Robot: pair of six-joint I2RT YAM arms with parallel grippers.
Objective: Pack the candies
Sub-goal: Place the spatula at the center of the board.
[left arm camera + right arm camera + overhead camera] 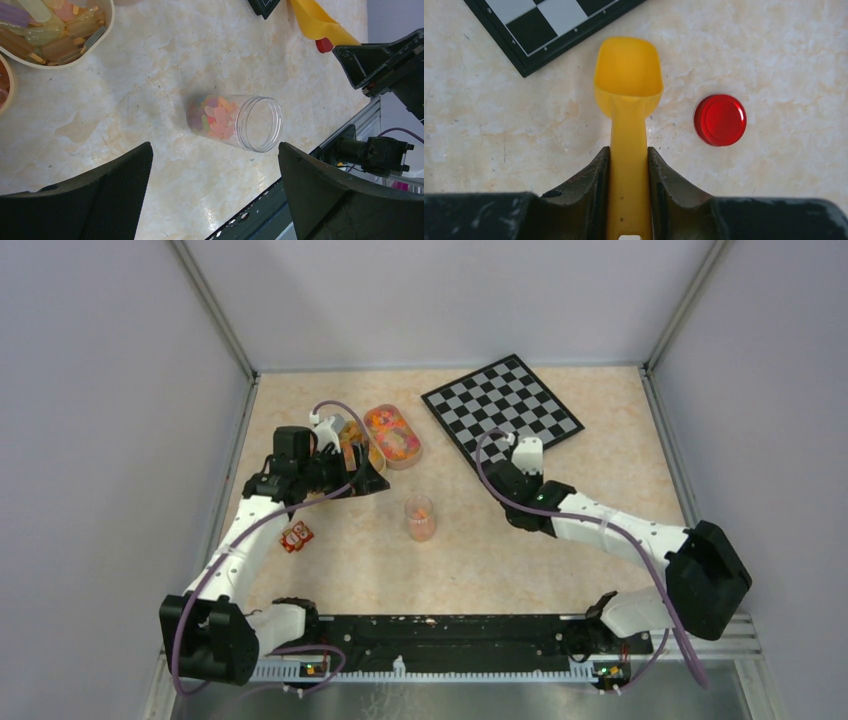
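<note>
Clear plastic jar [244, 111], glossy red lid [720, 120]

The candies [216, 116] were pink, orange and green. The scoop [628, 70] was yellow, the lid [720, 120] red, the chessboard [502, 408] black-and-white checked.

Candies [215, 117] in jar [250, 125] mid-table, tub [416, 456] behind-left, chessboard [502, 410] behind-right, lid [720, 120] beside scoop [628, 80] before chessboard

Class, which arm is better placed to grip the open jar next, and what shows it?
Left, probably. The left tool is open and empty, with the jar showing between its fingers. The right tool is shut on the yellow scoop.
</note>
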